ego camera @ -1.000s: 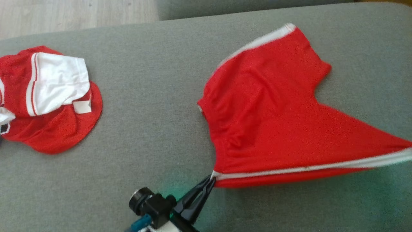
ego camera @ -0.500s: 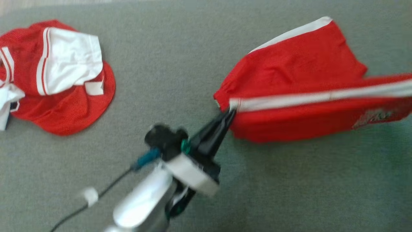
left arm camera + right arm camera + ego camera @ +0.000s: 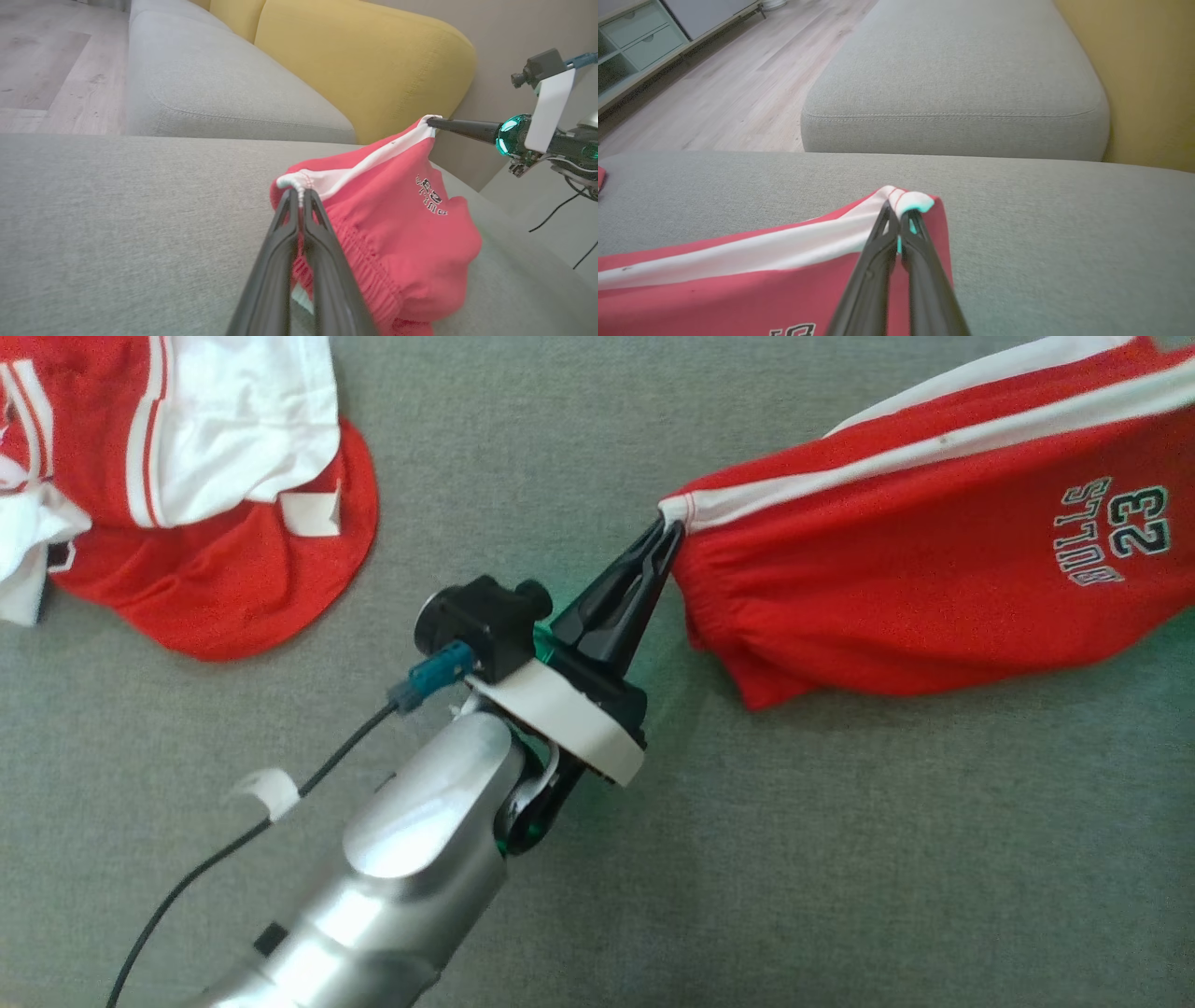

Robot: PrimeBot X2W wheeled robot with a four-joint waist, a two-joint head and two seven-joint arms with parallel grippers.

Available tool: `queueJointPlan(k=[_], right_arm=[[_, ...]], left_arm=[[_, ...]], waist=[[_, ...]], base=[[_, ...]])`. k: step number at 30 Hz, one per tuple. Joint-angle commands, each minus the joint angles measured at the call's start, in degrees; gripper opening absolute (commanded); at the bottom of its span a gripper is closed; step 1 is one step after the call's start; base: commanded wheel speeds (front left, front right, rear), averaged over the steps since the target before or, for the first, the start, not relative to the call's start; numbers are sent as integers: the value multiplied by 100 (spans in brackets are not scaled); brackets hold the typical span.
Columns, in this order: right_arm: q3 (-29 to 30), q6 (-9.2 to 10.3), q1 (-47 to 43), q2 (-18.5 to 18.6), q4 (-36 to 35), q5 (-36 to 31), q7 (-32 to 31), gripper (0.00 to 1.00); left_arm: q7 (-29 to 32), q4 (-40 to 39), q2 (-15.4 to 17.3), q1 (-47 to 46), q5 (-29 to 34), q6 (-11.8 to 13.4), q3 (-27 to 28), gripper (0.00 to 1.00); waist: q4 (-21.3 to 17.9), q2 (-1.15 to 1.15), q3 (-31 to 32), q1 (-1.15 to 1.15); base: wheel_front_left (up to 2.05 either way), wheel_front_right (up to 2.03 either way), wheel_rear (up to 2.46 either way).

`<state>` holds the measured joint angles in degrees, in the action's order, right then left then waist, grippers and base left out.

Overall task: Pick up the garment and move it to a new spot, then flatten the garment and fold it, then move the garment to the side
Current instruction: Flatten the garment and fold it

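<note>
Fingers [image 3: 625, 597] of the left gripper [image 3: 665, 534] are pinched together on one end of the white stripe on the red shorts [image 3: 896, 588]. The right gripper [image 3: 896, 215] is clamped the same way on the stripe's other end. The shorts hang stretched between the two above the grey sofa seat [image 3: 840, 859], their printed number side towards the robot; whether the lower edge touches the seat is unclear. A crumpled red and white jersey [image 3: 215, 457] lies on the seat well to the left of the shorts. A yellow back cushion [image 3: 364, 60] stands behind the seat, with wooden floor [image 3: 738, 93] beyond.
</note>
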<state>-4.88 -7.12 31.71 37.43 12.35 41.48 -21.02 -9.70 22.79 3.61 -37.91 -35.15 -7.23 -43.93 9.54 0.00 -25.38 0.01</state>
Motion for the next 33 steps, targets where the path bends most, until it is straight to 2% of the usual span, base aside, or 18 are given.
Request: queueJointPlan(k=[1,5,6,7,8,9,10,11,15,19,23,25,26,30,33], right_arm=[[-160,-36,185,257,-13,68,7,0],[-564,-36,681,263,472,105,113,1],[-658,-36,780,258,587,117,146,9],[-757,-36,869,250,687,134,180,25],[-854,-36,947,237,773,157,224,39],[-937,-36,1017,220,853,186,282,80],[-1022,-36,1068,195,908,239,350,100],[-1076,-36,1107,169,962,306,443,100],[-1222,-36,1089,159,1075,489,764,100],[-1452,-36,689,275,947,716,1132,100],[-1450,-36,125,385,948,791,1471,100],[-1374,-36,-93,391,1080,780,1603,100],[-1270,-36,-225,392,1304,714,1708,100],[-1057,-36,-288,375,1873,498,1809,100],[-968,-36,-223,324,2236,404,1761,100]], left_arm=[[-79,-55,16,-236,-24,16,167,0],[-140,203,-23,-413,-98,28,155,0],[-159,253,-31,-451,-116,28,143,0],[-179,304,-38,-484,-133,27,129,5],[-197,357,-44,-511,-156,27,117,24],[-216,407,-49,-537,-171,27,100,41],[-236,456,-53,-558,-185,29,83,73],[-257,504,-56,-571,-202,35,66,100],[-338,630,-65,-551,-261,94,30,100],[-483,612,-70,-309,-255,378,40,100],[-525,38,-71,165,61,955,286,100],[-527,-480,-72,521,448,1291,508,100],[-528,-995,-72,915,824,1571,676,100],[-529,-1823,-72,1573,1448,1936,831,100],[-529,-2211,-72,1902,1700,2097,856,100]], waist=[[90,0,-96,-1],[134,0,-194,-1],[144,0,-219,-1],[151,0,-236,-1],[154,0,-250,-1],[156,0,-260,-1],[157,0,-265,-1],[156,0,-263,-1],[157,0,-202,-1],[128,0,-3,-1],[106,0,199,-1],[128,0,269,-1],[191,0,329,-1],[407,0,395,-1],[582,0,410,-1]], base=[[0,0,0],[0,0,0],[0,0,0],[0,0,0],[0,0,0],[0,0,0],[0,0,0],[0,0,0],[0,0,0],[0,0,0],[0,0,0],[0,0,0],[0,0,0],[0,0,0],[0,0,0]])
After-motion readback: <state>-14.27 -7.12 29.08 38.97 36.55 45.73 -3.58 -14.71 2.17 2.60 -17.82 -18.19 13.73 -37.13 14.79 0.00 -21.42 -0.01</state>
